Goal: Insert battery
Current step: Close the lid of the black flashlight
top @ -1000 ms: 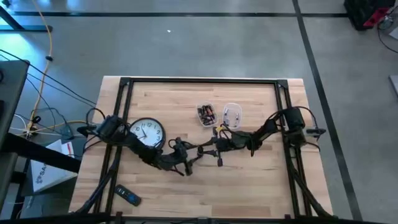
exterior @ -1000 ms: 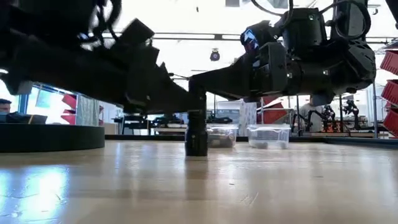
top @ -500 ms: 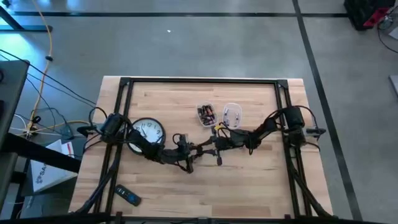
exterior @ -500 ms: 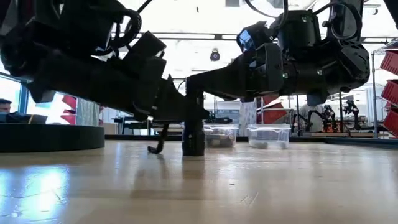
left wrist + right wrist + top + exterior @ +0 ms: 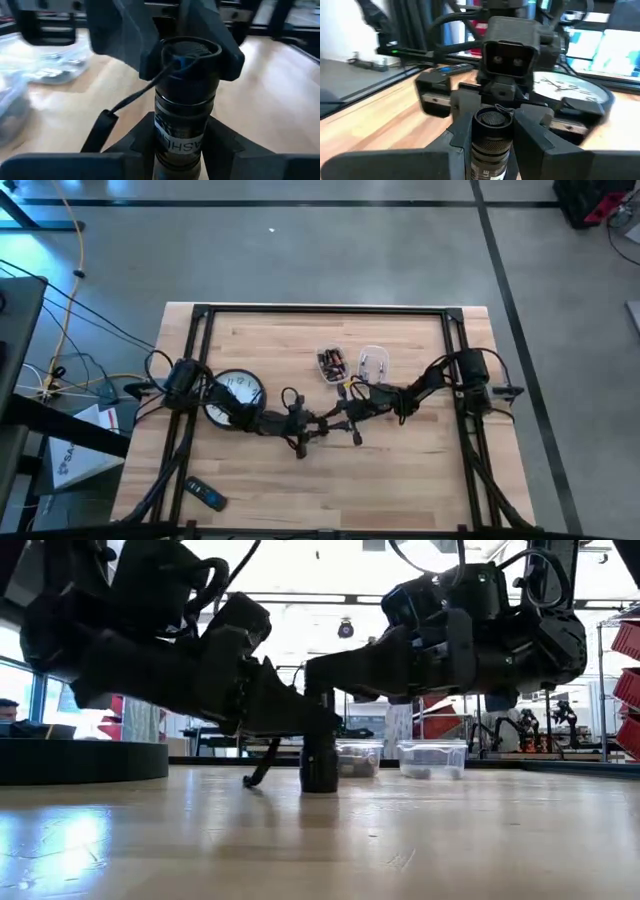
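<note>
Flashlight [image 5: 319,755] is the name best fitting the dark cylinder that is stood upright on the wooden table [image 5: 420,470], near its middle, with its end touching the boards in the low view. It is pinched between the fingers of the right gripper [image 5: 492,132], whose two pads are seen pressed against its barrel in the right wrist view. The left gripper [image 5: 182,132] is brought in from the opposite side, and its fingers are seen set against the lower barrel in the left wrist view, so the cylinder is taken to be clamped by both. A lanyard cord [image 5: 135,95] is looped from the cap and trails down to one side. Two clear tubs [image 5: 350,364] holding batteries are placed just behind the grippers, toward the far edge; no battery is seen in either gripper. A wall clock [image 5: 232,393] lies face up under the left arm, and a remote [image 5: 207,497] lies near the front left corner. Several risks are judged: the cap could be cross-threaded or left stuck if the two grips are twisted off-axis; the barrel could be tipped if one grip is released early; the cord could be snagged by a finger.
</note>
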Robot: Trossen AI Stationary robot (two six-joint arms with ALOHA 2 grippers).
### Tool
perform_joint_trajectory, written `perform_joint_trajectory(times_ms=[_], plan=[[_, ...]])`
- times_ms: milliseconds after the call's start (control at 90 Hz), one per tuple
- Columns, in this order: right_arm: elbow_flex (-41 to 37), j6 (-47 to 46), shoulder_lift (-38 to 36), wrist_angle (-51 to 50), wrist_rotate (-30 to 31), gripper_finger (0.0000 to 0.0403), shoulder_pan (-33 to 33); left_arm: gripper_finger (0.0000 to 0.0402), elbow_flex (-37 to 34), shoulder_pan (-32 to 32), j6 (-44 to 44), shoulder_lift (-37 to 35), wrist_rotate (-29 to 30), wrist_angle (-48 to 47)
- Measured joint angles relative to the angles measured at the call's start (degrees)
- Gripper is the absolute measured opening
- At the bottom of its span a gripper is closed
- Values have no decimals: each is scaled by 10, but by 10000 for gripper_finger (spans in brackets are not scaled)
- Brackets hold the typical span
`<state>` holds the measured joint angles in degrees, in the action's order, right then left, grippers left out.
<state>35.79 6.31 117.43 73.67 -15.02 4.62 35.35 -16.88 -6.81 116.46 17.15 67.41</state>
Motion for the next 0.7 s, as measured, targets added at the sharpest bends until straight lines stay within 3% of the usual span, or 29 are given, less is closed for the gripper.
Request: perform_joint_trajectory(times_ms=[167, 344, 522, 700], plan=[[1, 2, -2, -2, -68, 75, -6, 92, 1, 26, 21, 1, -136, 16], [2, 1, -2, -3, -148, 75, -18, 92, 2, 50, 22, 2, -229, 20], [1, 13, -2, -3, -175, 75, -21, 92, 17, 60, 47, 2, -257, 8], [0, 2, -2, -2, -165, 75, -19, 92, 33, 57, 61, 2, -233, -13]])
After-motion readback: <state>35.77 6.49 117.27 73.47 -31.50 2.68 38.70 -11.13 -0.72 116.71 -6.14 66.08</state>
